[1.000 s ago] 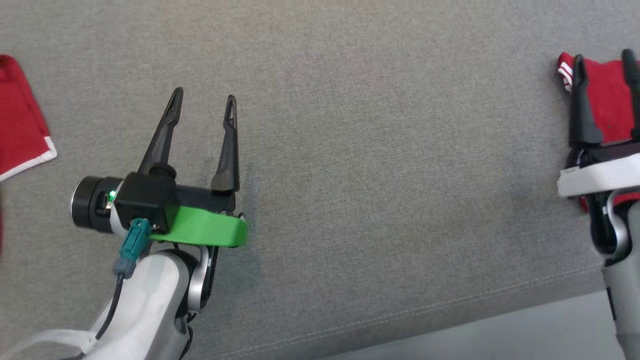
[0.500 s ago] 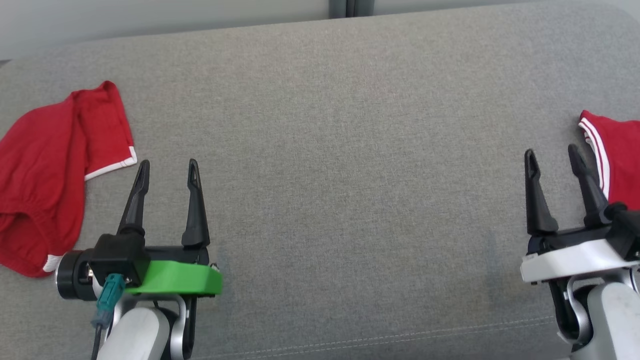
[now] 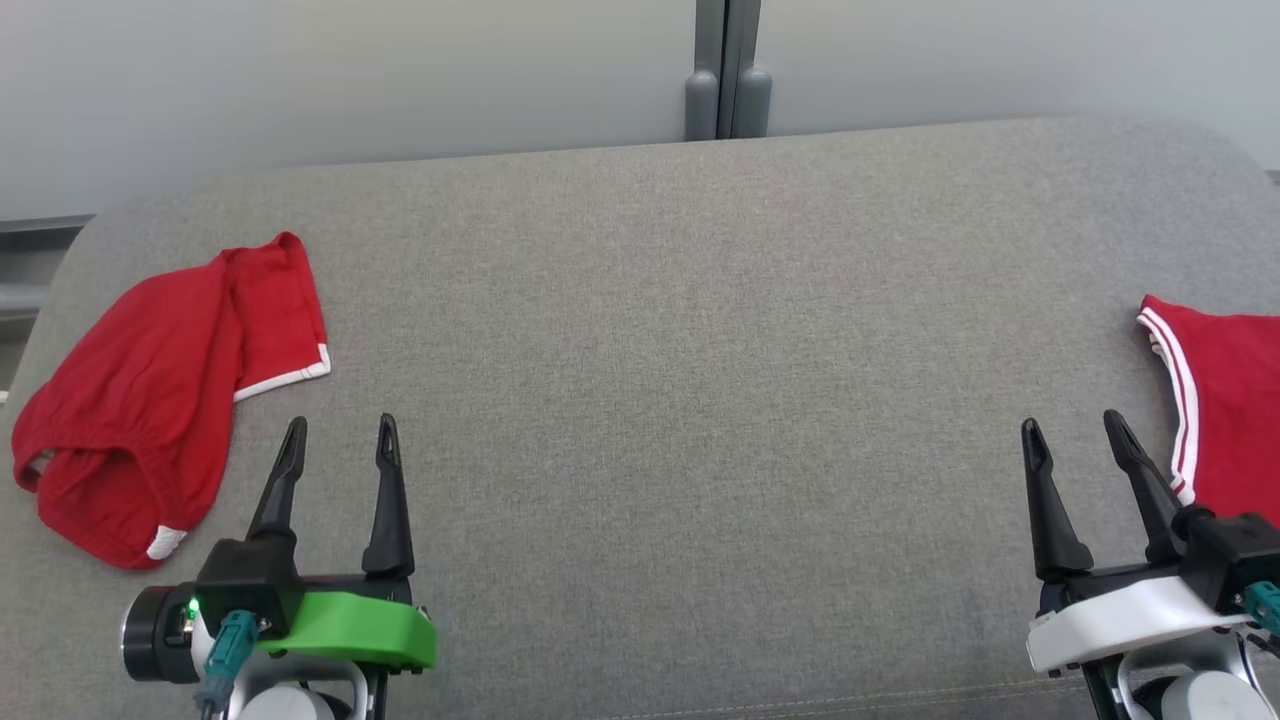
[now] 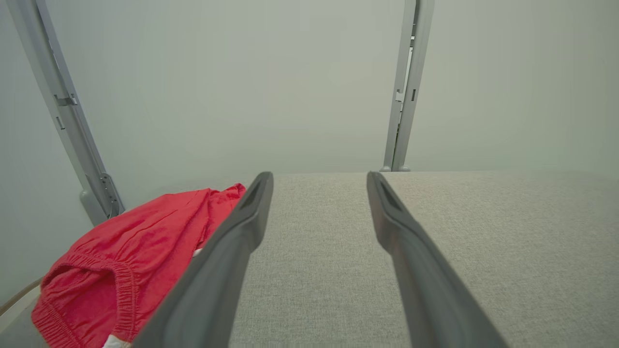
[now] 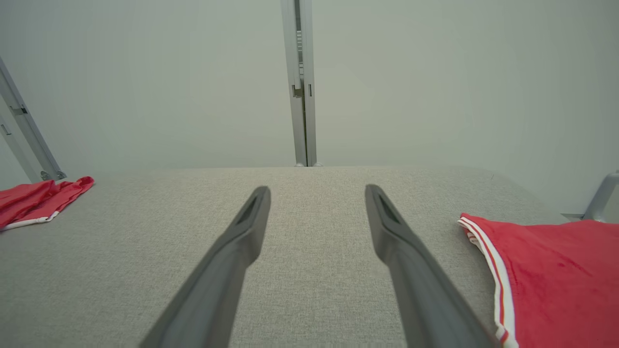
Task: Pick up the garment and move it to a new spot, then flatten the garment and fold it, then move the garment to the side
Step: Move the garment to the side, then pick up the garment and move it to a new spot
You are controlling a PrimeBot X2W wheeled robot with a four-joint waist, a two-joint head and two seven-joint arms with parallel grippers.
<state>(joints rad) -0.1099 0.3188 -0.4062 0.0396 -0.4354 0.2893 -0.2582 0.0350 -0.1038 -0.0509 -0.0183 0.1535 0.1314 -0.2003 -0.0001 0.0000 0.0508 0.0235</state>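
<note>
A crumpled red garment [image 3: 150, 390] with white hem trim lies at the left end of the grey cushion [image 3: 680, 330]; it also shows in the left wrist view [image 4: 130, 256] and far left in the right wrist view [image 5: 34, 198]. A second red garment [image 3: 1225, 400] with white stripes lies flat at the right edge [image 5: 556, 270]. My left gripper [image 3: 340, 425] is open and empty, just right of the crumpled garment and clear of it [image 4: 319, 176]. My right gripper [image 3: 1072, 422] is open and empty, just left of the striped garment [image 5: 317, 188].
A pale wall with a grey upright post [image 3: 728, 70] stands behind the cushion. Another grey post [image 4: 63, 111] rises beyond the cushion's left end. The cushion's rounded far corners and left edge are in view.
The head camera has swung up, so the whole picture has shifted. The right gripper's fingers lay over the striped garment; now they stand left of it. Both grippers stay open.
</note>
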